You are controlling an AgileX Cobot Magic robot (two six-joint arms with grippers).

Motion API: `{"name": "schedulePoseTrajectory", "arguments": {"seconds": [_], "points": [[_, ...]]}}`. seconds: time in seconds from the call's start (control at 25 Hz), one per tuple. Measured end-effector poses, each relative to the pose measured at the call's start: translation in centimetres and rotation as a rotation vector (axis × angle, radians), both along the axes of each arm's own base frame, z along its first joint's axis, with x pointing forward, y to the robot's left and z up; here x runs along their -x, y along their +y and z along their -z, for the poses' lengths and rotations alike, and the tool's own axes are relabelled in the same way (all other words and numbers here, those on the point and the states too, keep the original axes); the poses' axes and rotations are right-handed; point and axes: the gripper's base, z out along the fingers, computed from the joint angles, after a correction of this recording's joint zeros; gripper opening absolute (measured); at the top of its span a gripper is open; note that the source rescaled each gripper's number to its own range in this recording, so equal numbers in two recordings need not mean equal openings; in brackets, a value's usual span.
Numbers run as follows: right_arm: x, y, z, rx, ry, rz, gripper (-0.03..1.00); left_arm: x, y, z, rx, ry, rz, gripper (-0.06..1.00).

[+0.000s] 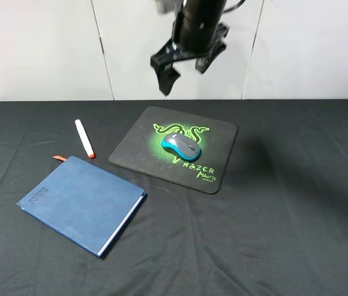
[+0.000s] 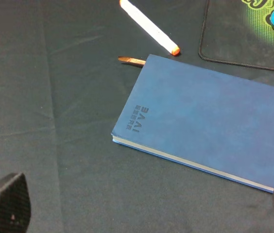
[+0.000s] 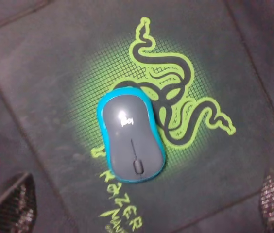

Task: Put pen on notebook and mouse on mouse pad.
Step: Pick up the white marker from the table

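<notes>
Your mouse [image 1: 181, 147] sits in the middle of the mouse pad [image 1: 223, 135], with the right pincer [image 1: 184, 73] parted wide and empty above it. Your left pincer [image 2: 145, 201], also spread wide and empty, hangs off to the side of the notebook [image 1: 81, 202]; the pen [image 1: 84, 138] lies on the tabletop [image 1: 297, 216] just beside it.

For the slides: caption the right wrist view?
Open right gripper hovers over the grey-and-teal mouse sitting on the Razer mouse pad.

— Where am I working here?
— A lab test bench, I'd say: a black-clothed table [image 1: 297, 234], bare white wall panels [image 1: 38, 49] behind it, and a notebook [image 1: 78, 200] and mouse pad [image 1: 138, 145] laid out on top.
</notes>
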Motion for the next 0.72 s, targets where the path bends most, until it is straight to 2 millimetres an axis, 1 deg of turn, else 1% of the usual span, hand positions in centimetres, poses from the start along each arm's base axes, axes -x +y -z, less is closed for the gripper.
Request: {"name": "schedulePoseTrajectory", "arguments": {"seconds": [0.08,0.24,0.36,0.64,0.72], "points": [[1.2,-0.9,-1.7,-0.017,-0.013,0.009,1.0,0.0,0.0,0.0,0.0,0.0,0.0,1.0],[4.1,-2.9,-4.0,-0.032,-0.015,0.029,1.0,0.0,0.0,0.0,0.0,0.0,0.0,1.0],[6.7,-4.7,-5.7,-0.042,-0.023,0.031,1.0,0.0,0.0,0.0,0.0,0.0,0.0,1.0],[12.9,-9.1,-7.3,-0.055,-0.027,0.048,1.0,0.0,0.0,0.0,0.0,0.0,0.0,1.0],[14.5,-10.3,-7.2,-0.052,-0.023,0.05,1.0,0.0,0.0,0.0,0.0,0.0,0.0,1.0]]}}
